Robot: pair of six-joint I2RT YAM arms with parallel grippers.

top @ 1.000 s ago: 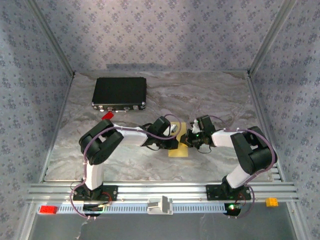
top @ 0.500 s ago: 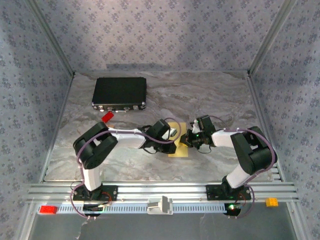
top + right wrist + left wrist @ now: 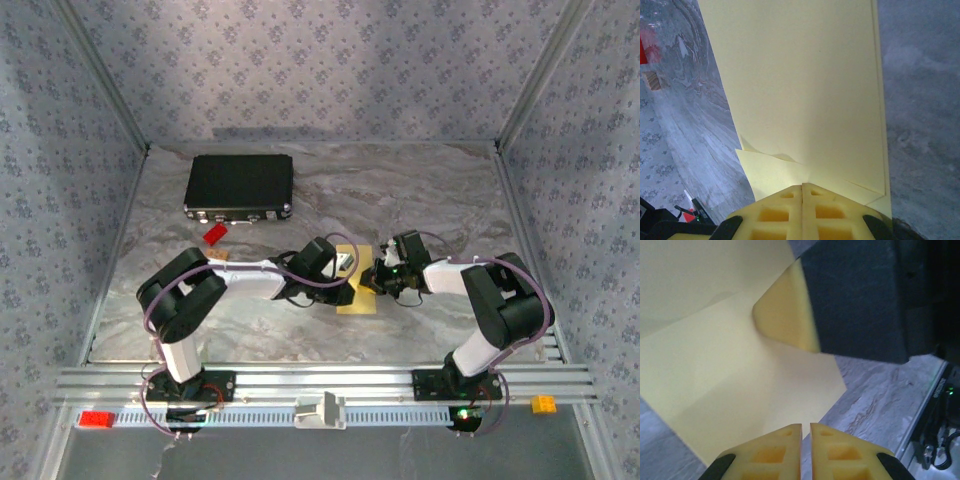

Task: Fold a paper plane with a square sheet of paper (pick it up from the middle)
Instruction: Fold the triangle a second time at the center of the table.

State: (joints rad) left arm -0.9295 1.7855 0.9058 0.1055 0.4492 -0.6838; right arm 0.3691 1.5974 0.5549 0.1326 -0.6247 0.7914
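Left jaws: the left gripper (image 3: 806,432) has its fingers barely parted, a thin slit with nothing in it. The tips are over the paper, just inside its near edge.

Right jaws: the right gripper (image 3: 802,192) is closed, pads pressed together. Its tips rest at the layered end of the paper. I cannot tell whether a layer is nipped between them.

Paper: the square sheet of paper (image 3: 740,375), already partly folded, lies on the table (image 3: 875,385) ahead of both sets of jaws and between them. It runs straight away from the right tips, with a doubled edge along one long side. Ahead of the left tips, a crease crosses the sheet from the tip of the right finger.

Step in hand: by my reading, setting a crease, with the right tips as the anchor.

Doing it well: hold the right tips down firmly so the thin sheet does not skid on the smooth table. Bring the left jaws in low and stroke along the crease, away from the right tips. Line the edges up before pressing.

Risk: a push towards the right tips would probably buckle the paper.
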